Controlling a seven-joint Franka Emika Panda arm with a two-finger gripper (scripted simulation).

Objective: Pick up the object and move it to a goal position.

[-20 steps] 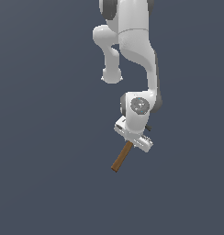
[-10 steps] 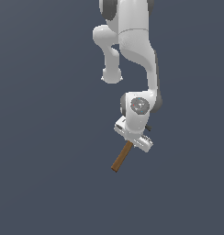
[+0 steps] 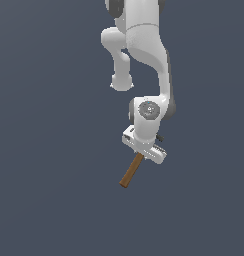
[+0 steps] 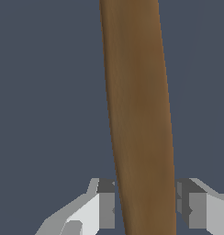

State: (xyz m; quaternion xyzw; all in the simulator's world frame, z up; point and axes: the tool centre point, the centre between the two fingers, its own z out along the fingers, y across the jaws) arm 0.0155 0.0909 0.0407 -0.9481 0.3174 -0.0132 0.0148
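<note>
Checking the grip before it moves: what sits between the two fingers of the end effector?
In the wrist view, the hammer's brown wooden handle fills the gap between the fingers of the end effector; whether both pads touch it is unclear.

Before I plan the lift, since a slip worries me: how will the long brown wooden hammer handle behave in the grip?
The long brown wooden hammer handle looks straight, so probably stiff. Its rounded smooth surface may twist between the gripper pads. Its head is hidden; end weight could make it pivot.
</note>
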